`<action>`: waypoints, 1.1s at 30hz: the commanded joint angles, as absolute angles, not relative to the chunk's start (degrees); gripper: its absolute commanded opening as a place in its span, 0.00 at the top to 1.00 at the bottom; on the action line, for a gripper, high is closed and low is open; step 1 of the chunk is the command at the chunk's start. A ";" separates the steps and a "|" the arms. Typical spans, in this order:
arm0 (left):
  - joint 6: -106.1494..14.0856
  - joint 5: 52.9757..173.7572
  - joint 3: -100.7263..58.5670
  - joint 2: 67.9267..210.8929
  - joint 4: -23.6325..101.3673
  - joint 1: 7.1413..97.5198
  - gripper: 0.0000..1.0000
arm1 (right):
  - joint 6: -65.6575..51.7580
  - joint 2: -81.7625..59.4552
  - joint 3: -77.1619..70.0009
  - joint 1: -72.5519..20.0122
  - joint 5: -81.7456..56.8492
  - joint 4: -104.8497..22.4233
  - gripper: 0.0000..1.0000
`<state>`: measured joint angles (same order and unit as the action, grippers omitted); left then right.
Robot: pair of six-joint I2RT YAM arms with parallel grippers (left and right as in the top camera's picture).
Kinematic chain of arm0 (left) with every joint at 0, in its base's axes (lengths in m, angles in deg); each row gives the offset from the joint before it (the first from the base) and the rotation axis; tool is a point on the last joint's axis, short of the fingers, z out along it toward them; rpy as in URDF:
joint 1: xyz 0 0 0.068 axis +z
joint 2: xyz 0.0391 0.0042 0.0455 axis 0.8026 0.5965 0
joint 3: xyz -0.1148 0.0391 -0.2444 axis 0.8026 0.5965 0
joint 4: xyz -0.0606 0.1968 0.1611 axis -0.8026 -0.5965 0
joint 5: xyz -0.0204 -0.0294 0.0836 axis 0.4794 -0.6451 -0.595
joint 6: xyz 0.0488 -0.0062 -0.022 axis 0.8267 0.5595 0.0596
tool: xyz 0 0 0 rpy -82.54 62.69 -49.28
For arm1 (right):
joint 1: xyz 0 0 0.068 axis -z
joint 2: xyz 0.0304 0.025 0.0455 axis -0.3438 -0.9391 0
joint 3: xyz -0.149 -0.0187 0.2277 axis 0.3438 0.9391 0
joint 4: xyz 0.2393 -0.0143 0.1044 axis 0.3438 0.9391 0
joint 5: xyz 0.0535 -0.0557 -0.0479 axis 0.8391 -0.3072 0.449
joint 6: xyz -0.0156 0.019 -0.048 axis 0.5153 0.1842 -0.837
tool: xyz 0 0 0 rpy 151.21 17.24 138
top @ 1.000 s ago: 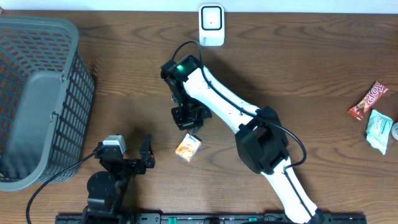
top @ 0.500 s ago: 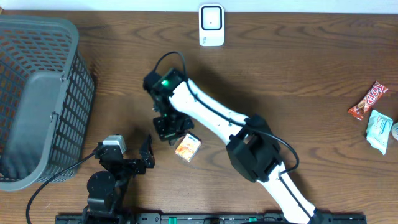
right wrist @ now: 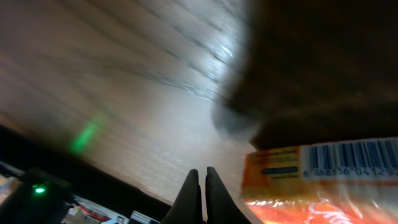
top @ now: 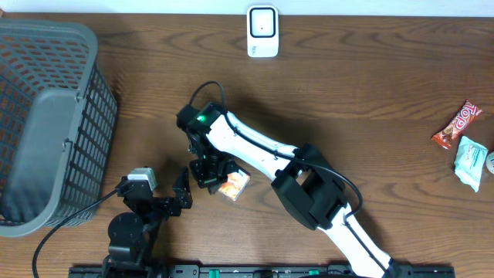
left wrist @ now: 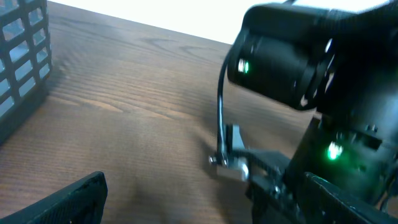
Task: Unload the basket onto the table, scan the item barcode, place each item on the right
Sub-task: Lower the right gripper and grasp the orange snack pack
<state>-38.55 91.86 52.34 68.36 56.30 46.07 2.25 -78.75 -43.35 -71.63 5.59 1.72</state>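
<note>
**Item.** The orange packet (top: 233, 184) lay flat on the table (top: 370, 100). It was well apart from the scanner (top: 262, 31), on the robot's side of it and slightly to the robot's left. In the right wrist view the packet (right wrist: 323, 183) showed its barcode (right wrist: 351, 163) face up along one edge.

**Handling, as judged.** The glossy, crinkled film suggests a light, soft sachet. It would likely be slippery and prone to buckle or skid if pushed. The safest hold would probably be a pinch across a short edge or sealed seam, away from the printed code. That would keep the bars uncovered and reasonably flat when presented to the scanner.

**Right arm.** It reached away from the scanner toward the robot's left, with the wrist turned down over the table. The right gripper (top: 210, 171) was just beside the packet, on the side away from the scanner's line. Its fingertips (right wrist: 194, 186) were pressed together with nothing between them, and the packet sat alongside them, not in the grip. Whether they touched the wrapper could not be determined.

**Left arm.** It was folded low at its base, farther from the scanner than the packet. The left gripper (top: 184, 191) was spread fully wide and empty, facing the right arm's wrist.
</note>
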 commanded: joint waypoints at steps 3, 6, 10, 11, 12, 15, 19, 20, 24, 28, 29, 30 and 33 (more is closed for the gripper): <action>-39.07 92.62 53.12 67.99 54.64 46.20 0.02 | 1.97 -78.35 -41.97 -71.85 -0.46 3.89 0.99; -39.07 92.62 53.12 67.99 54.64 46.20 0.02 | 1.95 -78.33 -41.97 -71.48 -8.15 7.52 0.99; -39.07 92.62 53.12 67.99 54.64 46.20 0.02 | 1.03 -78.33 -41.97 -69.97 -17.90 12.24 0.99; -39.07 92.62 53.12 67.99 54.64 46.18 0.02 | 0.42 -78.33 -41.97 -69.38 -20.39 13.29 0.99; -39.07 92.62 53.12 67.99 54.64 46.20 0.02 | -0.06 -78.33 -41.97 -68.84 -22.12 13.96 0.99; -39.07 92.62 53.12 67.99 54.64 46.20 0.02 | -0.35 -78.33 -41.99 -66.83 -26.80 15.43 0.99; -39.07 92.62 53.12 67.99 54.64 46.20 0.02 | -0.33 -78.31 -42.04 -63.53 -31.30 15.87 0.99; -39.07 92.62 53.12 67.99 54.64 46.20 0.02 | -0.33 -78.27 -42.06 -62.76 -32.28 15.89 0.99; -39.07 92.62 53.12 67.99 54.64 46.20 0.02 | -0.33 -78.13 -43.33 -59.50 -33.53 17.88 0.99; -39.07 92.62 53.12 67.99 54.64 46.20 0.02 | -0.13 -76.56 -46.41 -57.67 -31.23 21.26 0.99; -39.07 92.62 53.12 67.99 54.64 46.20 0.02 | -0.15 -75.58 -47.83 -57.27 -29.22 22.23 0.99; -39.07 92.62 53.12 67.99 54.64 46.20 0.02 | -0.15 -74.83 -48.68 -57.12 -27.96 22.71 0.88; -39.07 92.62 53.12 67.99 54.64 46.20 0.02 | -2.32 -72.19 -49.71 -56.73 -24.09 21.55 0.35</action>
